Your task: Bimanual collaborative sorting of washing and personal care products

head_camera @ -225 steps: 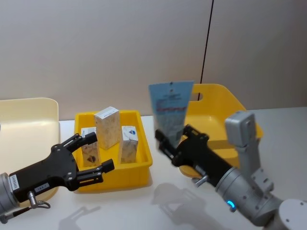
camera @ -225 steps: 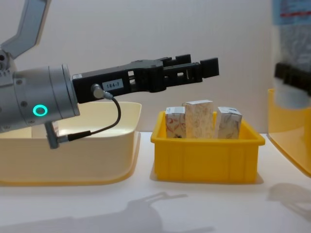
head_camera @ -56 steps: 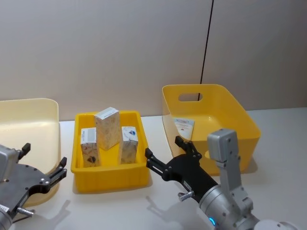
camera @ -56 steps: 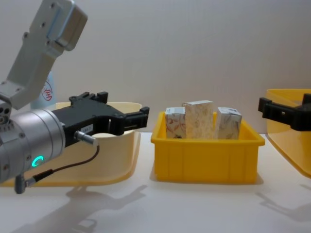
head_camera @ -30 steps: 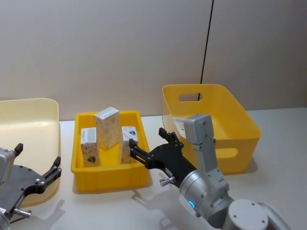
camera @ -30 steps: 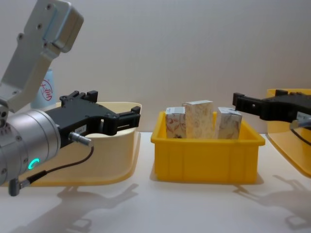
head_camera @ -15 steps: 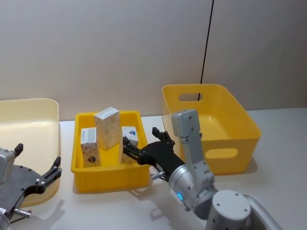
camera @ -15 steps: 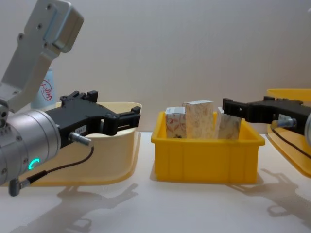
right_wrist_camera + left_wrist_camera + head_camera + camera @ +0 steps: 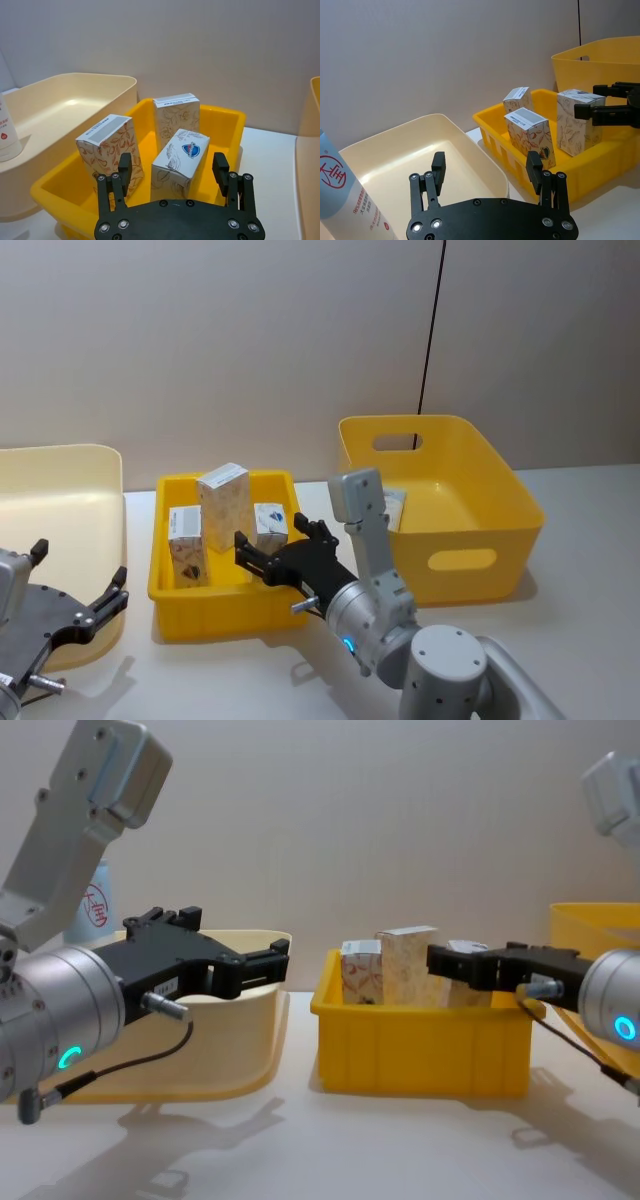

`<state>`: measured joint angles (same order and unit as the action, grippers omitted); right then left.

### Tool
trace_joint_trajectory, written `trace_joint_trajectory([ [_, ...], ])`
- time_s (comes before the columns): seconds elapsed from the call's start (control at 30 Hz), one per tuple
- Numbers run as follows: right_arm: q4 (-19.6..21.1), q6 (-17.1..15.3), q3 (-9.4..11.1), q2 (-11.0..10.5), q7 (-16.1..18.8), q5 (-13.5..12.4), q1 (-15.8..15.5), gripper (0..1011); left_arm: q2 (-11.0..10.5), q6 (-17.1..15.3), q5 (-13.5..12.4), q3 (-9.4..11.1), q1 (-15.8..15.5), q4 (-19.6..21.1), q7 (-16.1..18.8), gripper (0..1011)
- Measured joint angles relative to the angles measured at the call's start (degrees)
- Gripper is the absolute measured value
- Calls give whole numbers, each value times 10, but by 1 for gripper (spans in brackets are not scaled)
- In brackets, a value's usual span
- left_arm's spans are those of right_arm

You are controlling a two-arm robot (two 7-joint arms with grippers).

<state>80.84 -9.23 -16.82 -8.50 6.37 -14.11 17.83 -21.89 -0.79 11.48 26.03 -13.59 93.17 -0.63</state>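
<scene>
Here, carton (image 9: 179, 162) bears blue logo.

Lighting bright and even, from above: soft grey shadows fall on the bench (image 9: 300, 1150) directly beneath the arms and along the foot of the small yellow bin (image 9: 425, 1045) in the chest view. Head view shows a matching soft shadow on the bench under the right arm; the wall behind is flat and evenly lit, no glare. Both wrist views sharp on the cartons (image 9: 177, 162), with no visible blur or edge distortion.
</scene>
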Motion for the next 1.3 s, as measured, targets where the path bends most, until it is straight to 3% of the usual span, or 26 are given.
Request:
trace_joint_trajectory([
  [0.6, -51, 11, -4, 23, -8, 18, 25, 969, 0, 0, 0, 0, 0, 0, 0, 1003],
  [0.77, -57, 14, -4, 26, -10, 21, 28, 860, 0, 0, 0, 0, 0, 0, 0, 1003],
  [1.2, -62, 17, -3, 29, -12, 25, 30, 453, 0, 0, 0, 0, 0, 0, 0, 1003],
  [1.3, -62, 21, -2, 29, -11, 25, 30, 425, 0, 0, 0, 0, 0, 0, 0, 1003],
])
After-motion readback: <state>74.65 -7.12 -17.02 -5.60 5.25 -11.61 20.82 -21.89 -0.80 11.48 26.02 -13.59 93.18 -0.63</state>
